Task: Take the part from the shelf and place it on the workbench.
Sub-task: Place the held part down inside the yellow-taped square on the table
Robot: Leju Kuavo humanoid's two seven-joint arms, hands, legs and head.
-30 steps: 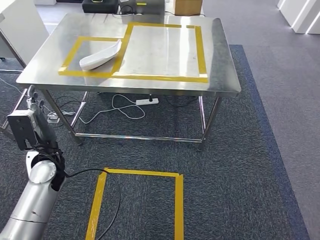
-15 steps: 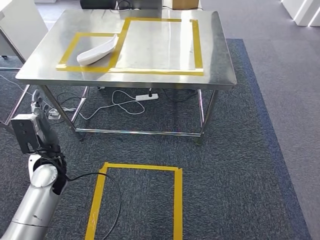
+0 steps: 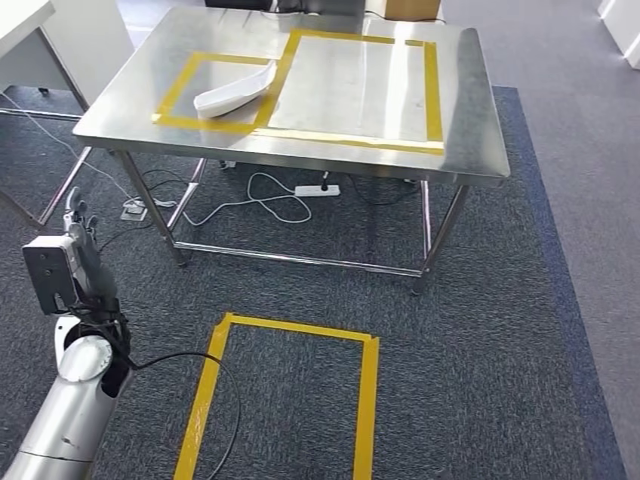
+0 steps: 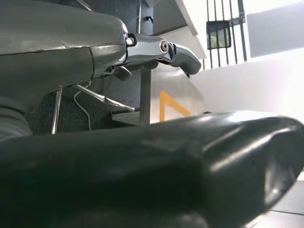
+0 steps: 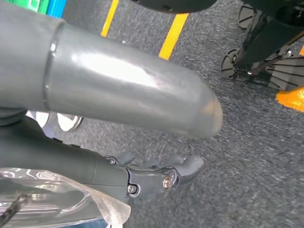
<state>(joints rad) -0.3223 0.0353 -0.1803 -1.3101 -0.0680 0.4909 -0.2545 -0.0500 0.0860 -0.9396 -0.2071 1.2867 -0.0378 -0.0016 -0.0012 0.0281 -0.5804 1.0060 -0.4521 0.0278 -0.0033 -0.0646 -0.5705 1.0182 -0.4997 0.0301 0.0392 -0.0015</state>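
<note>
The white curved part [image 3: 235, 90] lies on the steel workbench [image 3: 468, 120], inside the smaller yellow-taped rectangle at its far left. My left hand [image 3: 81, 238] hangs low at the left, well short of the bench, above the carpet. In the left wrist view its fingers [image 4: 163, 47] are stretched out straight with nothing in them. My right hand [image 5: 143, 137] hangs over the grey carpet, thumb [image 5: 125, 90] and fingers [image 5: 161, 176] extended and holding nothing.
A power strip [image 3: 317, 189] and loose cables lie under the bench between its steel legs. A yellow tape square [image 3: 290, 400] marks the carpet in front of me, with a black cable [image 3: 219, 385] running across it. A white desk [image 3: 68, 30] stands far left.
The whole picture has shifted: the camera moved, so the bench now sits further right. The part has stayed in its taped rectangle. My left arm keeps its pose.
</note>
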